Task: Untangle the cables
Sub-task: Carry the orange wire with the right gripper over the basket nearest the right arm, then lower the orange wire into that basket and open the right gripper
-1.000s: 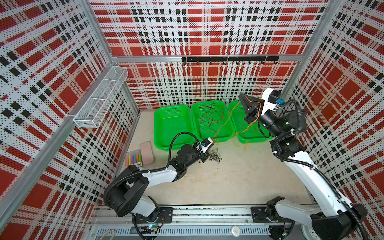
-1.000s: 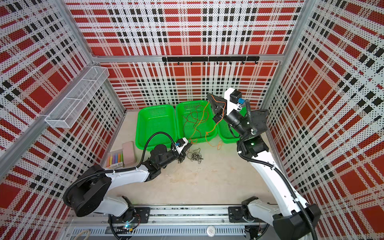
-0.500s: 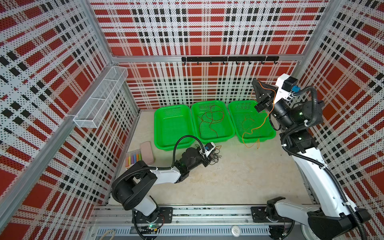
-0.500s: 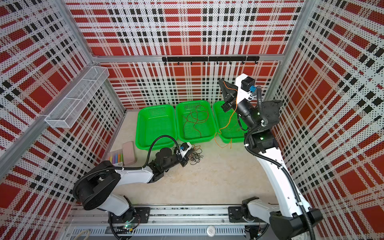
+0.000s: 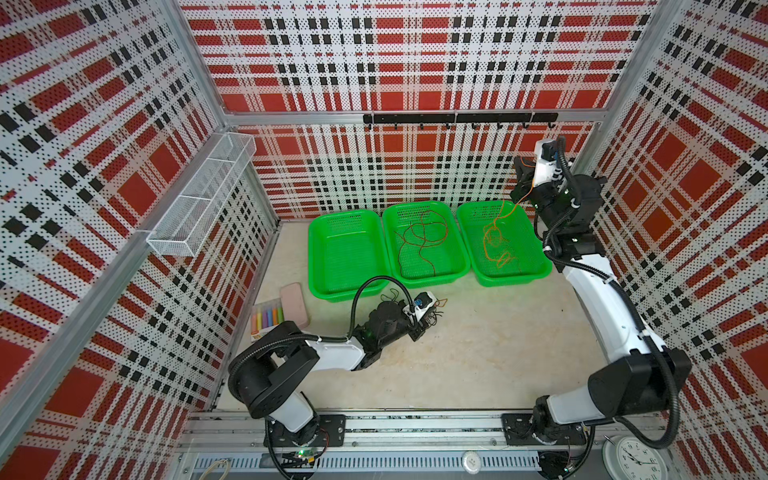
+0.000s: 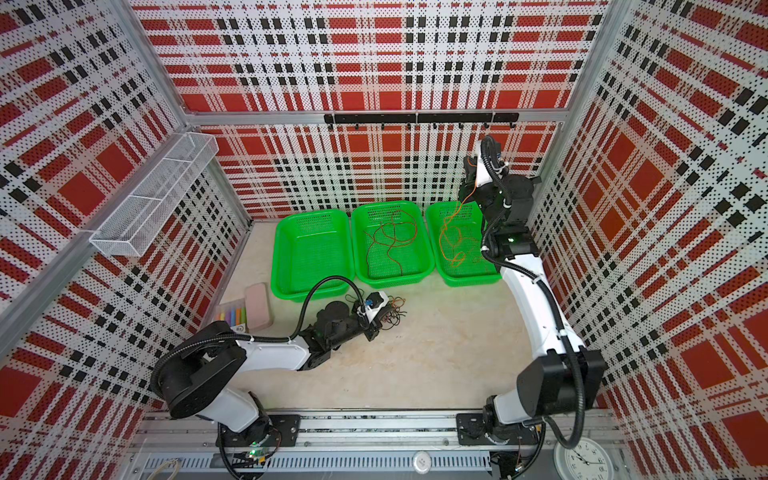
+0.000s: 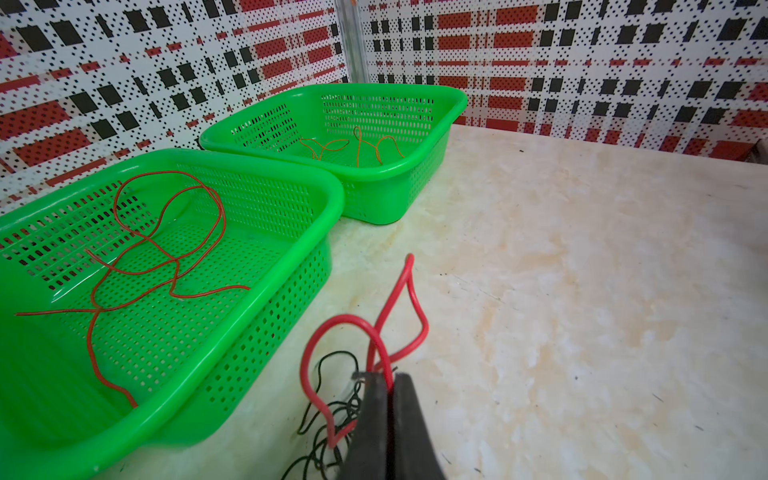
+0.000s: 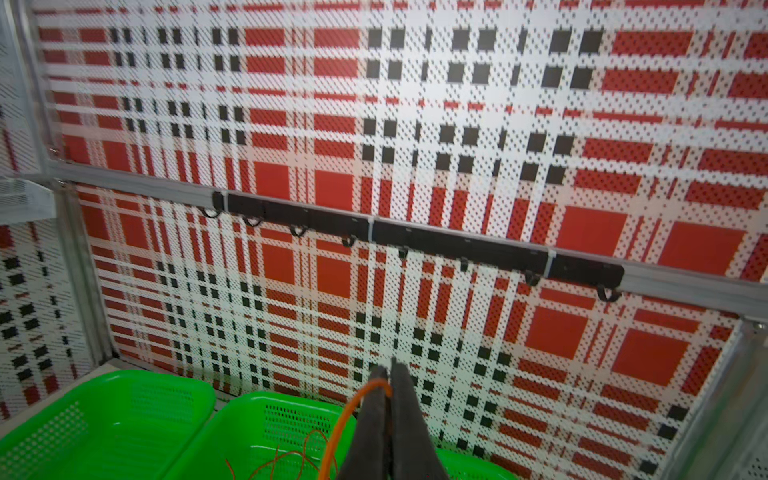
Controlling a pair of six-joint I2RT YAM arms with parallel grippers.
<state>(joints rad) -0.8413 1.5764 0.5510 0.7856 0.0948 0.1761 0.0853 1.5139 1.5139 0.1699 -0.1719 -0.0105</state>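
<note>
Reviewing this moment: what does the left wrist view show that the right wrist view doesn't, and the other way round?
Only the left wrist view: the left gripper shut on a red cable, a black cable tangled beside it, and the table.

Only the right wrist view: the right gripper shut on the orange cable, the hook rail on the back wall, and the left basket.

Both: the middle basket with its red-brown cable, part of the orange cable, and the plaid walls.
</note>
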